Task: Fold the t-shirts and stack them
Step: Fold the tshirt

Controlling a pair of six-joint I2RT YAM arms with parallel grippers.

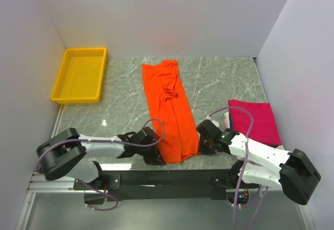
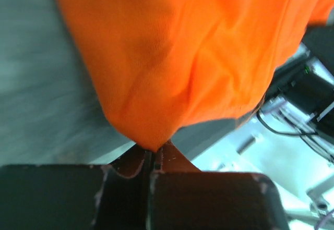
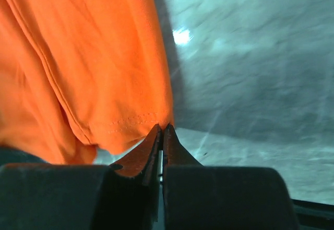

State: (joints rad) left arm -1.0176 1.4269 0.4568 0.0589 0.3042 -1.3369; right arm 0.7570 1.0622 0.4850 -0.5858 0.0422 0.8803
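Yellow tray (image 1: 81,76) rests on grey marble table (image 1: 219,84).

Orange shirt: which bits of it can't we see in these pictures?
- Top view: the orange shirt has its near corners hidden under the left claw and the right claw.
- Top view: its underside lies against the table.
- Wrist views: the picture edges cut off most of it.
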